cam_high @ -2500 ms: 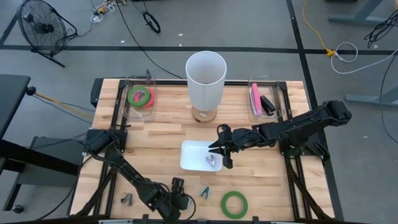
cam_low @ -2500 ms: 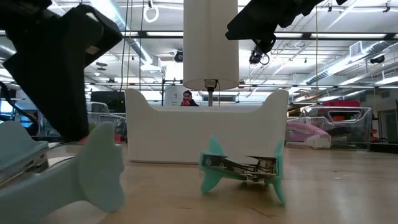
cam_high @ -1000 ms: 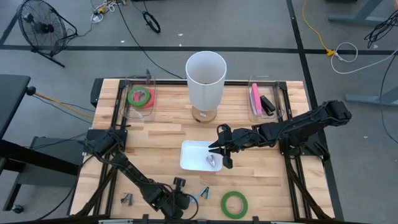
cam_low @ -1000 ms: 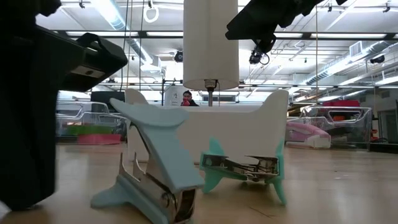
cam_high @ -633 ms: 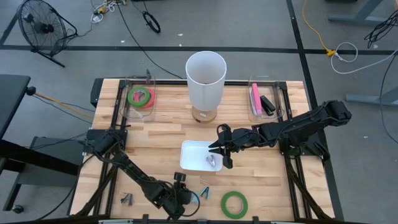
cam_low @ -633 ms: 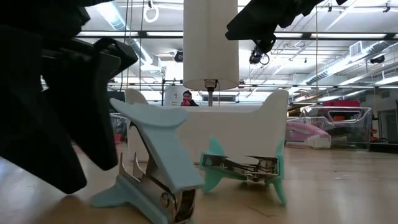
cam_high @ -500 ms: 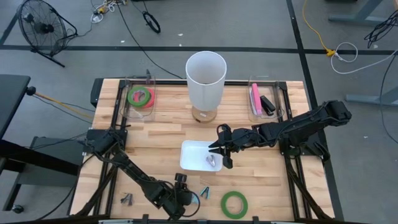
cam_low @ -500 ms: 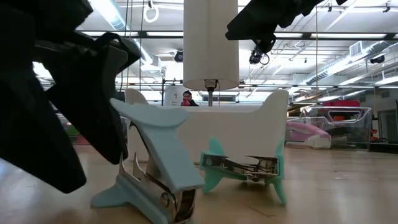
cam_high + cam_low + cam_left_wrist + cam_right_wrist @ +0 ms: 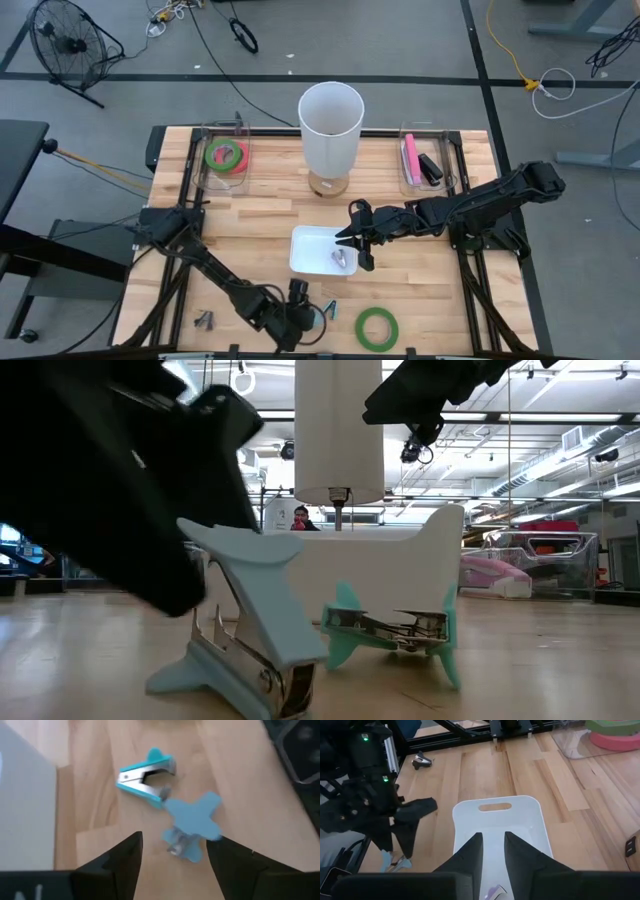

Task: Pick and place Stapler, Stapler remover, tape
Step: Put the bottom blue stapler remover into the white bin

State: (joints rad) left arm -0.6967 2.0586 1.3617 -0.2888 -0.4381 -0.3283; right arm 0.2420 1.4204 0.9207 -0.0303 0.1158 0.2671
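Left fingers point(image 9: 115, 865): yours are spread apart, holding nothing, low at the front table edge.
Left gripper point(image 9: 305, 318): just left of the two teal staple removers.
Near remover point(image 9: 192, 822): upright, cross-shaped from above, between your fingertips.
Far remover point(image 9: 146, 770): jaws splayed, long axis slanting toward the white tray point(image 9: 305, 250).
Right gripper point(image 9: 357, 240): fingers parted, empty, over the tray.
Green tape point(image 9: 376, 327): flat, front right.
Writing: none readable.

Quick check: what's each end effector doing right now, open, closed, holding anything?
Left end effector: open, empty, over the staple removers.
Right end effector: open, empty, above the white tray.
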